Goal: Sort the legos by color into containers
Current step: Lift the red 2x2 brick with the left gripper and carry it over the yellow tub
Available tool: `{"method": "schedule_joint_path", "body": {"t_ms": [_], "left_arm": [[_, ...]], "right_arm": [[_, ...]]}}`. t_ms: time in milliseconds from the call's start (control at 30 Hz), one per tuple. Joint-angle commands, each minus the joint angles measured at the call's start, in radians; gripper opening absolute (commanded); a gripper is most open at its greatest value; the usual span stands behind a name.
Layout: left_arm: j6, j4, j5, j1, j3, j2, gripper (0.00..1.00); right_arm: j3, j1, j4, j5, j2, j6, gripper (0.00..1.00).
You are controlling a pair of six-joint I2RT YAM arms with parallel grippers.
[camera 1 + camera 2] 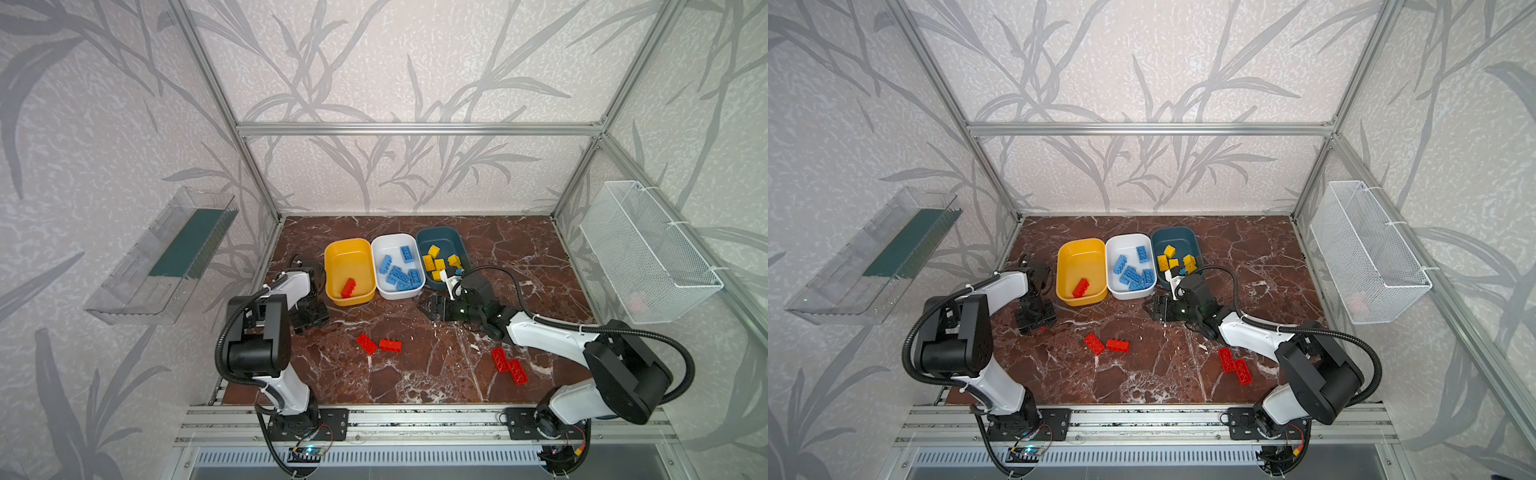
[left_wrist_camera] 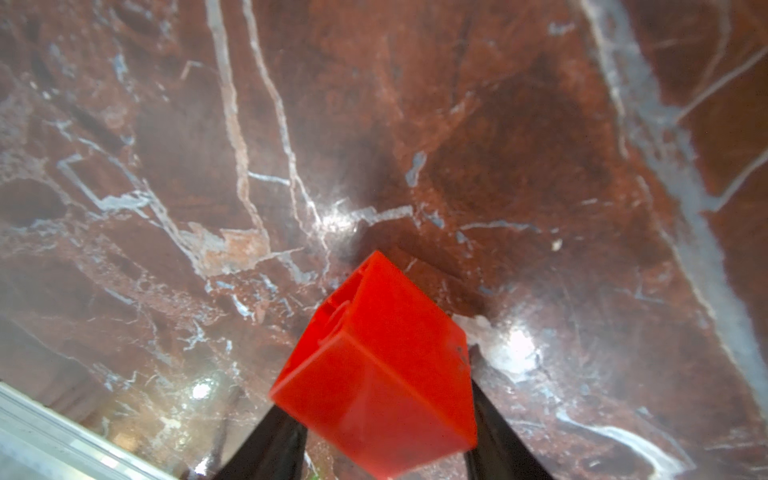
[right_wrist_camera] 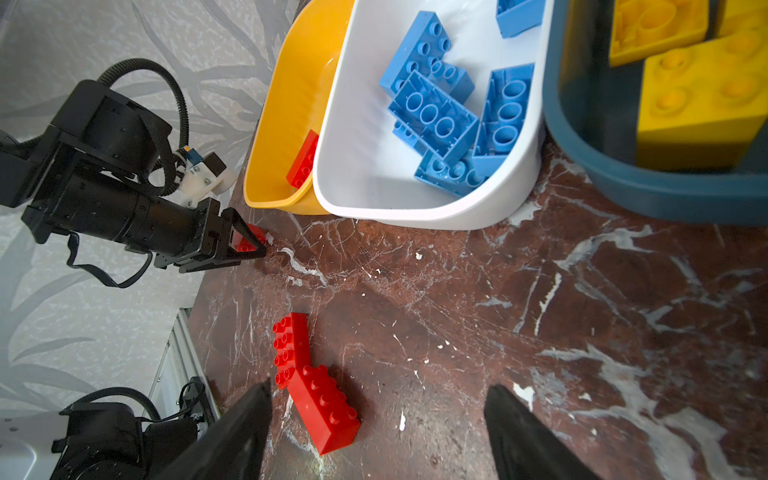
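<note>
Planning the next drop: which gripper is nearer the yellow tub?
Left. The left gripper, gripping a red lego, sits off the yellow tub's near left corner; the right gripper, off the white tub's near right corner.

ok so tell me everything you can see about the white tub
The white tub is a shallow, rounded-rectangle container that looks like glossy white plastic. It sits upright on the marble table, in the middle of a row between the yellow tub and the teal tub, close beside each. It holds only blue legos, several of them loosely heaped toward its near end, some studs up and some upside down.
</note>
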Motion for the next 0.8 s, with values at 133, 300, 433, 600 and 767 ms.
{"method": "schedule_joint_path", "body": {"t_ms": [133, 300, 433, 600, 767], "left_arm": [[-0.034, 0.007, -0.021, 0.008, 0.046, 0.005, 0.65], [-0.052, 0.028, -0.015, 0.007, 0.088, 0.047, 0.64], [-0.049, 0.032, -0.014, 0.006, 0.102, 0.067, 0.63], [-0.043, 0.034, -0.019, 0.007, 0.101, 0.067, 0.58], [-0.044, 0.039, -0.021, 0.006, 0.092, 0.065, 0.47]], "right_arm": [[-0.012, -0.006, 0.04, -0.017, 0.011, 0.013, 0.81], [-0.013, -0.007, 0.041, -0.021, 0.013, 0.013, 0.81], [-0.011, -0.007, 0.038, -0.017, 0.014, 0.008, 0.81], [-0.009, -0.009, 0.04, -0.021, 0.019, 0.009, 0.81], [-0.011, -0.009, 0.04, -0.025, 0.015, 0.01, 0.81]]}}
